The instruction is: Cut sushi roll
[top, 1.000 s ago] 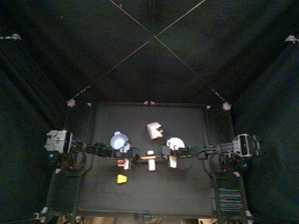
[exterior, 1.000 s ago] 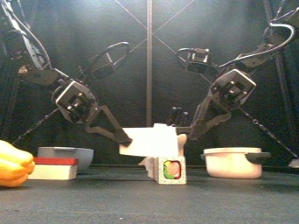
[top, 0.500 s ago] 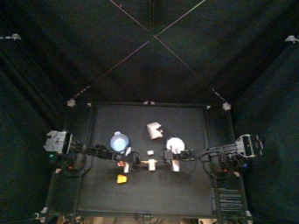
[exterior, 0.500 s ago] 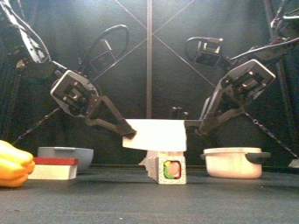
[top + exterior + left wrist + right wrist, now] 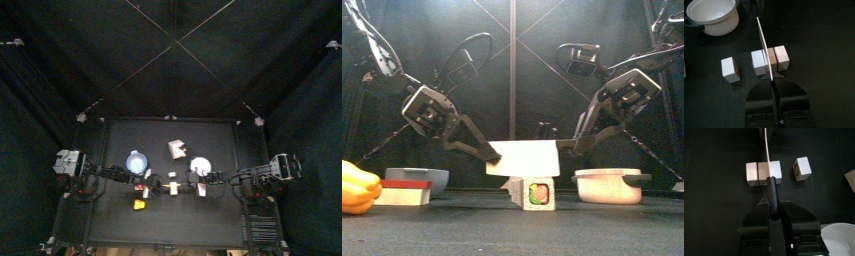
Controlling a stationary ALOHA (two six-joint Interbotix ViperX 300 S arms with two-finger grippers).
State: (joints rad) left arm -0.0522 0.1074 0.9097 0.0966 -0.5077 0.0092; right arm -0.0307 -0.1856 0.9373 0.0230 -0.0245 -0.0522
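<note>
The black table (image 5: 609, 225) carried everything, with both arms hanging over its middle. At the right of the front view stood a white pot (image 5: 609, 185). At the left were a grey bowl (image 5: 416, 177) and a yellow pepper (image 5: 356, 188), all well apart from the work.

The knife (image 5: 529, 157) hung level across the centre of the front view, its broad pale blade above the sushi roll (image 5: 539, 192) and not touching it. The right gripper (image 5: 773, 205) had its fingers clamped on the dark handle. The left gripper (image 5: 772, 82) appeared closed on the blade's other end.

In the left wrist view the thin edge ran across the middle of the frame, lined up over a seam in the roll. One cut piece (image 5: 729, 69) lay apart at centre left.

The main risk was uneven descent. If one arm dropped faster, the blade would tilt, slice on a slant, or twist in the grip. The roll was small and nothing pinned it, so a push that was not straight down could topple it or slide it along the table. If the edge landed slightly off, it could leave a thin sliver. Pressing on after the blade met the table could strain both arms, joined as they were through the knife.
</note>
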